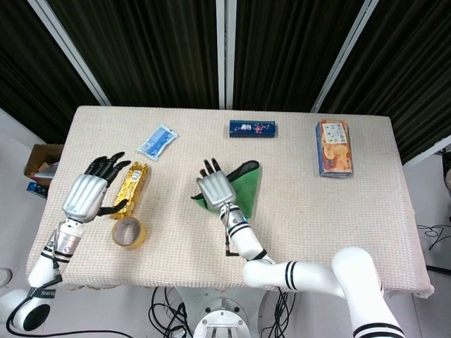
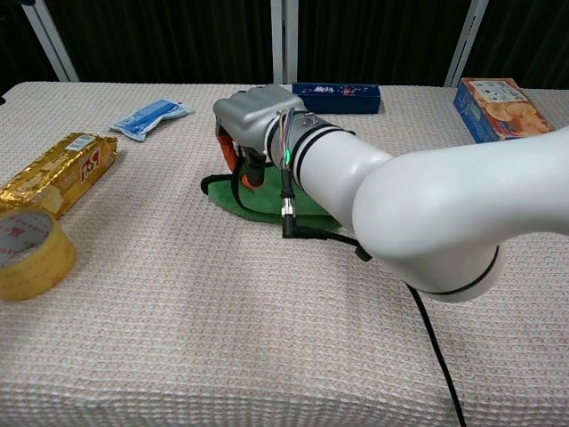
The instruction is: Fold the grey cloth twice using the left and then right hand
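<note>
**Cloth folded over, right hand pinching its edge**

The cloth (image 1: 243, 184), green with a dark border, lies folded near the middle of the table (image 1: 338, 232). The right arm reaches across it from the robot's right, and the right hand (image 1: 213, 189) sits over the cloth's left end, palm down, fingers curled onto the dark edge and gripping it; the chest view shows the edge pinched beneath the hand (image 2: 252, 124). The left hand (image 1: 88, 193) hovers above the table's left side with its fingers spread and nothing in them, just beside a gold packet (image 1: 130, 186) and above a roll of tape (image 1: 129, 232). An open cardboard box with things in it stands left of the table; the boxes at the far edge are closed.
</note>
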`<action>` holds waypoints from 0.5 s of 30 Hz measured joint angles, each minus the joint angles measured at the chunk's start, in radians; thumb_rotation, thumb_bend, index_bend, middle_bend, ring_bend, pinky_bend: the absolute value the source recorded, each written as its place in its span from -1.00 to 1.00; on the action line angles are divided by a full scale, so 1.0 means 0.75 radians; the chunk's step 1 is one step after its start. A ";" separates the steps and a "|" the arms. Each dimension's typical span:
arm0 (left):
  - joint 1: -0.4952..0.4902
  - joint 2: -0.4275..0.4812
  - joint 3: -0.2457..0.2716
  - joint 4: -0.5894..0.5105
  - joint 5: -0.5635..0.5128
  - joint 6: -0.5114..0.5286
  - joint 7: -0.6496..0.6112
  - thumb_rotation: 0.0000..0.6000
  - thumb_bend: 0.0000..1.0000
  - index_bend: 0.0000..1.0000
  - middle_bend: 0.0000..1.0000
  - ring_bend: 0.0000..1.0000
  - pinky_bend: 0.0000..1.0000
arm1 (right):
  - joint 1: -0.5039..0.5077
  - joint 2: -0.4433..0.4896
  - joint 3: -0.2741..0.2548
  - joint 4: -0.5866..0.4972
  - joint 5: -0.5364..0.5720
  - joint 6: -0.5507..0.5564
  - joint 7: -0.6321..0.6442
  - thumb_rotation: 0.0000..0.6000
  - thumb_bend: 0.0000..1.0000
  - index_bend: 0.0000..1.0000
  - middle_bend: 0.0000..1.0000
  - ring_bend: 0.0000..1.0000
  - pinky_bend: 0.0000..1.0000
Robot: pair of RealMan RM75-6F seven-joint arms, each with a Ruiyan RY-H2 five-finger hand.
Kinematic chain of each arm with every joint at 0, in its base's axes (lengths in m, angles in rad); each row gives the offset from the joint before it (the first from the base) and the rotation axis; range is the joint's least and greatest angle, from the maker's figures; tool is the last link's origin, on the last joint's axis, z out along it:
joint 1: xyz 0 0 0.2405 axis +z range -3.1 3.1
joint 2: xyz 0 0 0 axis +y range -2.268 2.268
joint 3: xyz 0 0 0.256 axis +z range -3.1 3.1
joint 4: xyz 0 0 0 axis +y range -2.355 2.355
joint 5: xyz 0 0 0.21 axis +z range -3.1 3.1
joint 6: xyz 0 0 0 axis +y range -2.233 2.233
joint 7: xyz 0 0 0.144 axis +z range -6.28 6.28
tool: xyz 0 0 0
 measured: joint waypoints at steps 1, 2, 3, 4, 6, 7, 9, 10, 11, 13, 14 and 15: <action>0.005 0.004 0.001 0.001 -0.001 0.002 -0.006 1.00 -0.58 -0.69 -0.88 -0.71 -0.76 | -0.005 0.007 0.001 -0.014 -0.005 0.003 0.014 1.00 -1.00 -1.00 -0.77 -1.00 -1.00; 0.009 0.009 0.002 0.003 -0.001 0.004 -0.010 1.00 -0.58 -0.69 -0.88 -0.71 -0.76 | -0.013 0.018 0.002 -0.033 -0.011 0.009 0.029 1.00 -1.00 -1.00 -0.78 -1.00 -1.00; 0.014 0.014 0.002 0.005 -0.001 0.007 -0.013 1.00 -0.58 -0.69 -0.88 -0.71 -0.76 | -0.025 0.038 0.002 -0.065 -0.020 0.017 0.049 1.00 -1.00 -1.00 -0.79 -1.00 -1.00; 0.021 0.020 0.003 0.009 -0.001 0.012 -0.015 1.00 -0.58 -0.69 -0.88 -0.71 -0.76 | -0.037 0.056 0.003 -0.095 -0.028 0.026 0.065 1.00 -1.00 -1.00 -0.79 -1.00 -1.00; 0.031 0.027 0.004 0.013 -0.003 0.018 -0.018 1.00 -0.58 -0.69 -0.88 -0.71 -0.76 | -0.073 0.113 0.001 -0.180 -0.053 0.052 0.104 1.00 -1.00 -1.00 -0.79 -1.00 -1.00; 0.037 0.033 0.005 0.016 -0.007 0.020 -0.020 1.00 -0.58 -0.69 -0.88 -0.71 -0.76 | -0.092 0.143 0.000 -0.223 -0.066 0.066 0.123 1.00 -1.00 -1.00 -0.79 -1.00 -1.00; 0.047 0.042 0.006 0.022 -0.011 0.026 -0.021 1.00 -0.58 -0.69 -0.88 -0.71 -0.76 | -0.146 0.230 -0.007 -0.336 -0.097 0.103 0.165 1.00 -1.00 -1.00 -0.79 -1.00 -1.00; 0.053 0.047 0.006 0.027 -0.012 0.031 -0.019 1.00 -0.58 -0.69 -0.88 -0.71 -0.76 | -0.173 0.274 -0.012 -0.388 -0.112 0.120 0.183 1.00 -0.98 -1.00 -0.78 -1.00 -1.00; 0.058 0.051 0.006 0.031 -0.014 0.037 -0.016 1.00 -0.58 -0.69 -0.88 -0.71 -0.76 | -0.212 0.340 -0.021 -0.457 -0.135 0.146 0.207 1.00 -0.95 -1.00 -0.77 -1.00 -1.00; 0.071 0.058 0.006 0.043 -0.019 0.053 0.001 1.00 -0.58 -0.69 -0.88 -0.71 -0.76 | -0.278 0.449 -0.037 -0.557 -0.172 0.186 0.247 1.00 -0.91 -1.00 -0.76 -1.00 -1.00; 0.077 0.061 0.005 0.048 -0.022 0.059 0.011 1.00 -0.58 -0.69 -0.88 -0.71 -0.76 | -0.325 0.527 -0.051 -0.622 -0.198 0.215 0.276 1.00 -0.85 -0.99 -0.74 -1.00 -0.99; 0.084 0.064 0.005 0.054 -0.026 0.067 0.022 1.00 -0.58 -0.68 -0.88 -0.71 -0.76 | -0.363 0.586 -0.062 -0.668 -0.220 0.237 0.300 1.00 -0.82 -0.96 -0.72 -1.00 -0.99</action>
